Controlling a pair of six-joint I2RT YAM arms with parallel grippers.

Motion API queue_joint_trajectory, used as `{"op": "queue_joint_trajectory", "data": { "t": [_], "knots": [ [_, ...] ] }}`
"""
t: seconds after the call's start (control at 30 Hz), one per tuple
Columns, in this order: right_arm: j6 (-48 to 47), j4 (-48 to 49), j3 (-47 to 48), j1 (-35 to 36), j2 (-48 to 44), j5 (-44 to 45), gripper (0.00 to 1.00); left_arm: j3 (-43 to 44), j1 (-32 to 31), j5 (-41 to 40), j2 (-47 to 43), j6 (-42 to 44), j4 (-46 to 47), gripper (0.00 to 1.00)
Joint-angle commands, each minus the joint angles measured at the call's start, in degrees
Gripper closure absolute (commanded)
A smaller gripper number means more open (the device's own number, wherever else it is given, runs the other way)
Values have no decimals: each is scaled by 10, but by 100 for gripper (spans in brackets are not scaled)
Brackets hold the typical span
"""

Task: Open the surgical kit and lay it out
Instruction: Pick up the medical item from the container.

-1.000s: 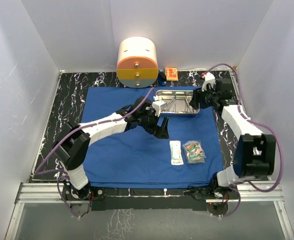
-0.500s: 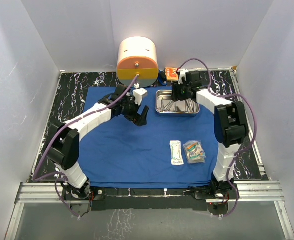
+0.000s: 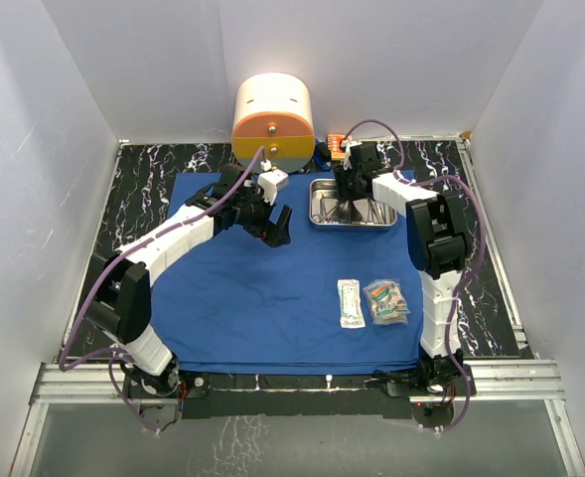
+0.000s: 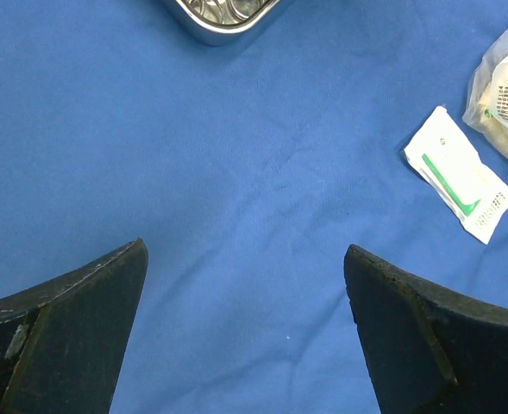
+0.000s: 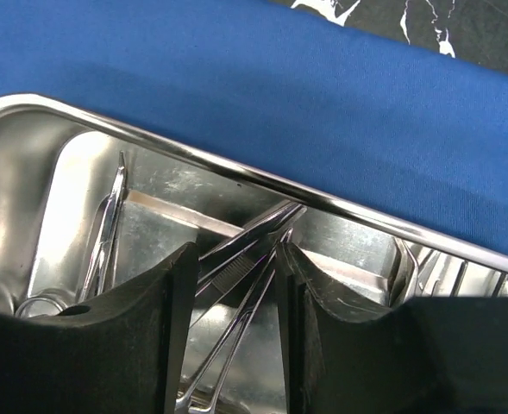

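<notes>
The royal-blue cloth (image 3: pixel 262 298) lies spread flat on the table. Its steel tray (image 3: pixel 318 207) sits at the back right with several thin metal instruments inside. My right gripper (image 3: pixel 350 205) reaches down into the tray. In the right wrist view its jaws (image 5: pixel 236 254) stand apart astride crossed forceps (image 5: pixel 247 274); no squeeze shows. A scissor-like tool (image 5: pixel 107 220) lies by the tray wall (image 5: pixel 236 170). My left gripper (image 3: pixel 277 231) hovers wide open over bare cloth (image 4: pixel 245 259), left of the tray. A white packet and a clear one (image 3: pixel 350 302) (image 3: pixel 386 301) lie at the front right.
A round cream-and-orange container (image 3: pixel 273 124) stands at the back behind the cloth. A small orange box (image 3: pixel 339 145) sits next to it, close behind the tray. Black marbled table (image 3: pixel 138 199) borders the cloth, and white walls close in on three sides.
My right gripper swung from the tray's right end to over it and dipped inside, its jaws narrowing. My left gripper drew back to the left, away from the tray.
</notes>
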Motion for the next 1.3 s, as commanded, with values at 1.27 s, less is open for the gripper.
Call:
{"op": "queue_joint_trajectory", "data": {
  "t": [1.27],
  "knots": [
    [-32, -48, 92, -12, -13, 59, 94, -11, 13, 23, -29, 3, 15, 2]
  ]
}}
